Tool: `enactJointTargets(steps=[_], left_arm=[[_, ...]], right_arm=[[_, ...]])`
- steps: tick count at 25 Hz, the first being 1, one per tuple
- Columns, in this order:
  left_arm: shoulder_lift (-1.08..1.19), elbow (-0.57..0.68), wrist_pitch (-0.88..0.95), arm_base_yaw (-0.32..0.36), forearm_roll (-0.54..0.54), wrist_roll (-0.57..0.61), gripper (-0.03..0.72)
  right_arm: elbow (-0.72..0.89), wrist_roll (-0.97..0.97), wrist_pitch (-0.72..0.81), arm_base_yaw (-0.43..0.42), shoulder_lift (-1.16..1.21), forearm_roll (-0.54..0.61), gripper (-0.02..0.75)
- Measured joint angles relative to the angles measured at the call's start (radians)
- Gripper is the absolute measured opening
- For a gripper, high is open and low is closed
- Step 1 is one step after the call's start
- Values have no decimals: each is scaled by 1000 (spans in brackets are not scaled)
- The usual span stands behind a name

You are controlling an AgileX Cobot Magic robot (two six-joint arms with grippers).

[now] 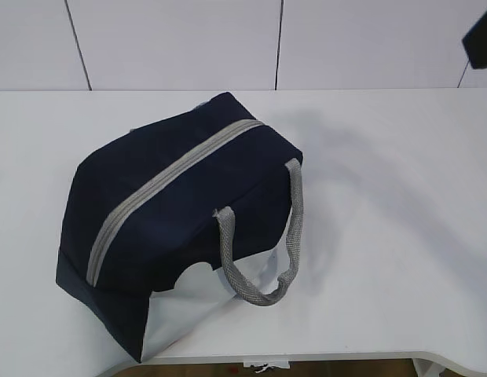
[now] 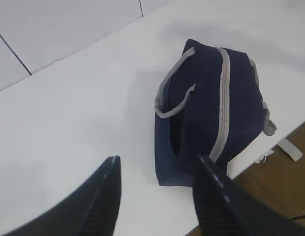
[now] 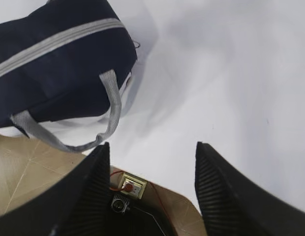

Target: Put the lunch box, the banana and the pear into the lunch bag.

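The lunch bag (image 1: 177,228) sits on the white desk (image 1: 385,236), near the front edge, zipper (image 1: 161,184) running shut along its navy top from end to end. One grey handle (image 1: 267,251) flops down over the white side panel (image 1: 192,302) facing the exterior camera. No lunch box, banana or pear in any of my views.

My left end effector (image 2: 155,194) hangs above the desk with its fingers (image 2: 101,196) apart and nothing between them; past them I see the bag lying just beyond, its other handle (image 2: 169,103) looped against the navy side. My right end effector (image 3: 150,187) is spread too, empty, hovering over the desk edge with the bag's handle (image 3: 110,105) up and to the left of its fingers (image 3: 226,191). Tan floor (image 3: 19,167) shows below the desk edge. In the exterior view only a dark bit of my right arm (image 1: 481,35) pokes in at the top right corner, well apart from the bag.
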Motion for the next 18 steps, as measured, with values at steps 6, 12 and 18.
enactJointTargets(steps=[6, 12, 18], left_arm=[[-182, 116, 2, 0, 31, 0, 352], [-344, 244, 5, 0, 39, 0, 316], [-486, 381, 5, 0, 31, 0, 287]], right_arm=[[161, 7, 4, 0, -196, 0, 434], [321, 7, 6, 0, -413, 0, 434], [437, 7, 11, 0, -589, -13, 434]])
